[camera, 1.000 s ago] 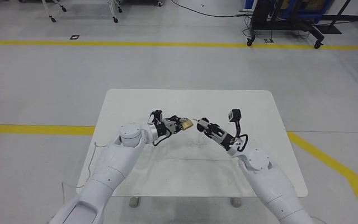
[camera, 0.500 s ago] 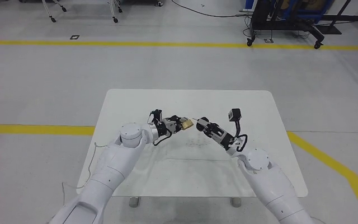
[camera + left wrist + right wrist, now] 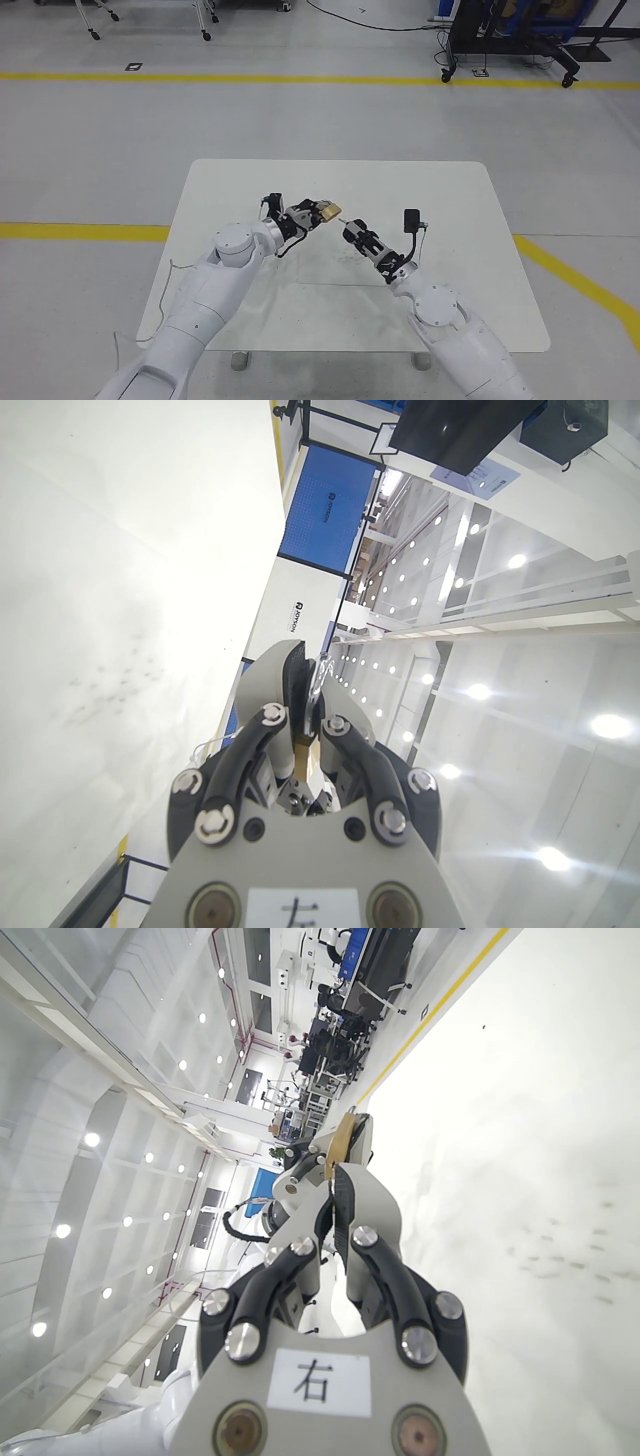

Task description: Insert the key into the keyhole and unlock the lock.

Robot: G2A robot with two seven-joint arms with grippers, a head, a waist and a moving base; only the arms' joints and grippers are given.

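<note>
— Brass, solid and compact: we judge the lock (image 3: 327, 211) stiff, heavy for its bulk, and smooth enough to twist under a weak pinch.

— Where do we have it?

— Up off the table (image 3: 450, 190), between our two arms. The left gripper (image 3: 307, 680) has its fingers clamped on it, and the silvery shackle (image 3: 319, 680) glints by the fingertips.

— And the key?

— The right gripper (image 3: 334, 1180) sits just beside the lock, its fingers pressed flat together. We take it they pinch the key, as its thin blade sticks out past the fingertips toward the lock.

— How do we expect it to handle?

— Light, rigid and thin, so we think a sideways push could make it slip or cock in the pads. We want it held by the flat head, with the blade free and in line with the keyhole.

— And the lock?

— We judge the best hold is across the broad faces of the body, firm enough that turning the key does not spin it. We cannot see the keyhole from here.
</note>
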